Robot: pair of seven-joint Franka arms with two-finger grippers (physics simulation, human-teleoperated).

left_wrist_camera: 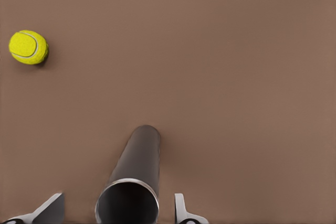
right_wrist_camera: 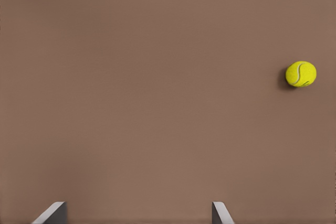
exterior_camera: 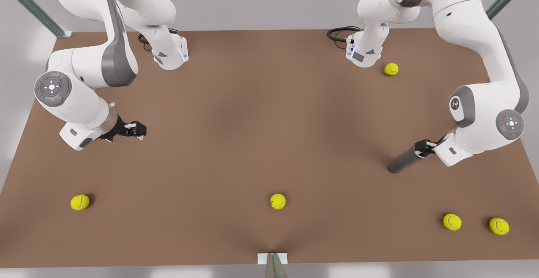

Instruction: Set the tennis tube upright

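left hand (exterior_camera: 422, 148) sits at the front view's right, its fingers (left_wrist_camera: 181, 211) spread around the near end of the tennis tube (exterior_camera: 405, 160), which stands upright on the tabletop (exterior_camera: 252, 122); it needs no tipping. right hand (exterior_camera: 137, 130) waits spread apart and empty at the left.

Left gripper (exterior_camera: 422, 148) at the front view's right, low over the table, fingers (left_wrist_camera: 181, 209) spread either side of the tube end. Right gripper (exterior_camera: 138, 130) at the front view's left, fingers (right_wrist_camera: 220, 212) apart, nothing between.
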